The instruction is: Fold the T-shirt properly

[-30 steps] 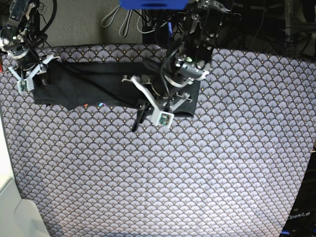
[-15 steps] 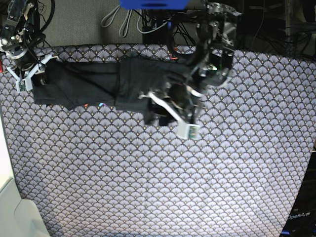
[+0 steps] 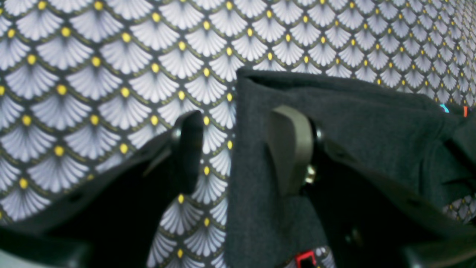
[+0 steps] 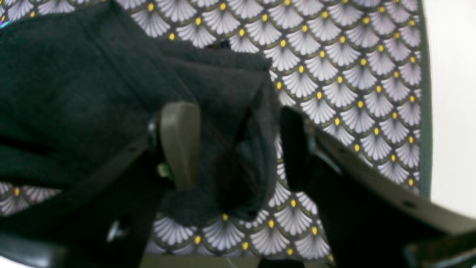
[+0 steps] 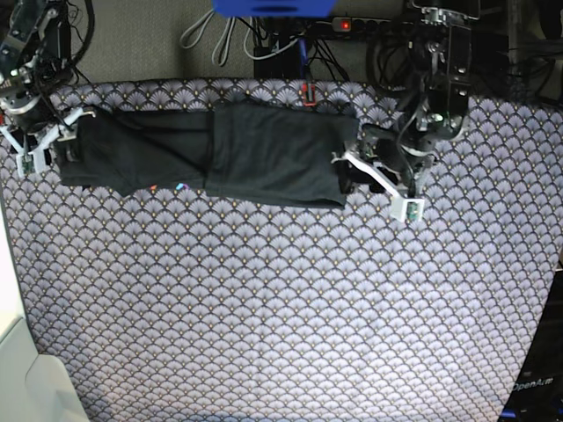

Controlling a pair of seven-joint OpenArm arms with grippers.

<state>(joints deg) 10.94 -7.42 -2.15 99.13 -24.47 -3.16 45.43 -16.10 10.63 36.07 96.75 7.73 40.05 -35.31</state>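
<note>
The black T-shirt (image 5: pixel 264 154) lies as a long flat band along the far side of the patterned cloth (image 5: pixel 281 308), with a darker folded layer over its right half. My left gripper (image 5: pixel 369 183) is at the shirt's right end. In the left wrist view it (image 3: pixel 238 149) is open, one finger over the T-shirt (image 3: pixel 372 123), the other over bare cloth. My right gripper (image 5: pixel 54 141) is at the shirt's left end. It (image 4: pixel 238 149) is open too, with a loose corner of the T-shirt (image 4: pixel 74 74) bunched between its fingers, not pinched.
Cables and a power strip (image 5: pixel 352 22) run behind the cloth's far edge, beside a blue object (image 5: pixel 273 7). A white surface (image 5: pixel 18 369) borders the cloth at the lower left. The cloth's left edge is near my right gripper.
My left gripper travelled right from the middle, open and empty, to the right end after letting go of a shirt layer. My right gripper opened at the left end.
</note>
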